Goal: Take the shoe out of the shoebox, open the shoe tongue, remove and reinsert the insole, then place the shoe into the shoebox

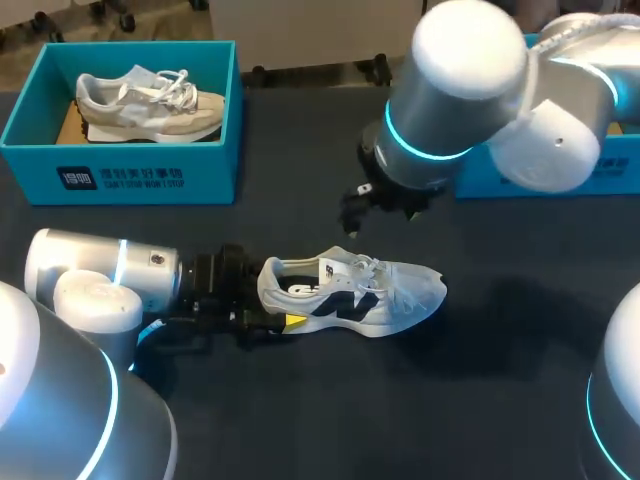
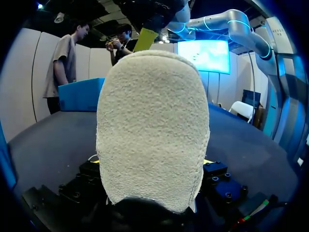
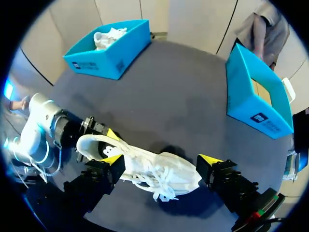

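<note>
A white shoe (image 1: 365,295) lies upright on the dark desk (image 1: 480,400), toe toward the robot's right. The left hand (image 1: 272,310) grasps its heel. The right hand (image 3: 161,162) hovers above the laces, fingers spread wide.

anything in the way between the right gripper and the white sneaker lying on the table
Nothing visible. The right gripper hangs open over the white lace-up sneaker, and the left gripper grips only its heel.

Left jaws clamped, right jaws apart
</note>
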`<state>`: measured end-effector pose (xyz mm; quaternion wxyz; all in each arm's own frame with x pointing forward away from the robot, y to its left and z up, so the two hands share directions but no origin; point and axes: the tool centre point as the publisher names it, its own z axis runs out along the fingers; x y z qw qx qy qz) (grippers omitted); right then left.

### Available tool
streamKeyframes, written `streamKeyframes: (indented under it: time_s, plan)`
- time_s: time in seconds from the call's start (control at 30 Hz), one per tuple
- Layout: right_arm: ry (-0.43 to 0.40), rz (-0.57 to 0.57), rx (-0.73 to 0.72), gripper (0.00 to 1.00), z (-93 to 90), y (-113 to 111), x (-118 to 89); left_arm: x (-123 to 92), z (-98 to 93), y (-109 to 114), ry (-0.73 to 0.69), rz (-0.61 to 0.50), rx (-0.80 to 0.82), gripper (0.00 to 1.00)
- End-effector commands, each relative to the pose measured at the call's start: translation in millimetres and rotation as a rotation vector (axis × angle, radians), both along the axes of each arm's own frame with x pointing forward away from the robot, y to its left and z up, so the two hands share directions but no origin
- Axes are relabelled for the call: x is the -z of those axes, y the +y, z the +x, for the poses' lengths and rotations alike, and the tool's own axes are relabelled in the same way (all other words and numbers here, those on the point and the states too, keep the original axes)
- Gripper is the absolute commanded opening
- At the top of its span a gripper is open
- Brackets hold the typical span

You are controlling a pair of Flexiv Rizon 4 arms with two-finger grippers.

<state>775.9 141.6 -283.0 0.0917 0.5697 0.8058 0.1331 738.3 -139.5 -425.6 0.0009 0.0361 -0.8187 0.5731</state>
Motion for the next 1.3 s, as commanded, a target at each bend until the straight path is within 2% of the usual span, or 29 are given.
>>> streamKeyframes:
  time_s: [0.03, 0.37, 0.4, 0.43, 0.5, 0.77, 1.0, 1.3]
  plan:
    - [-0.003, -0.038, 0.013, 1.0, 4.5, 11.4, 2.7, 17.7, 11.2, -2.6, 0.001, 0.004, 0.0, 0.0]
    - [0.004, -0.04, 0.028, 1.0, 5.4, 11.9, 1.3, 17.7, 11.2, -2.6, 0.001, 0.004, 0.0, 0.0]
    - [0.042, -0.077, 0.116, 1.0, 7.0, 14.4, -2.9, 17.7, 11.2, -2.6, 0.001, 0.004, 0.0, 0.0]
    - [0.015, -0.064, 0.119, 1.0, 7.3, 19.1, -7.4, 17.7, 11.2, -2.6, 0.001, 0.004, 0.0, 0.0]
    - [0.037, -0.078, 0.208, 1.0, 6.2, 23.2, -12.0, 17.7, 11.2, -2.6, 0.001, 0.004, 0.0, 0.0]
    - [0.069, -0.137, 0.38, 1.0, -6.0, 45.1, -26.4, 17.7, 11.2, -2.6, 0.001, 0.004, 0.0, 0.0]
    - [0.062, -0.154, 0.511, 1.0, -17.9, 55.9, -19.2, 17.7, 11.2, -2.6, 0.001, 0.004, 0.0, 0.0]
    - [0.095, -0.171, 0.533, 1.0, -23.6, 63.4, -8.0, 17.7, 11.2, -2.6, 0.001, 0.004, 0.0, 0.0]
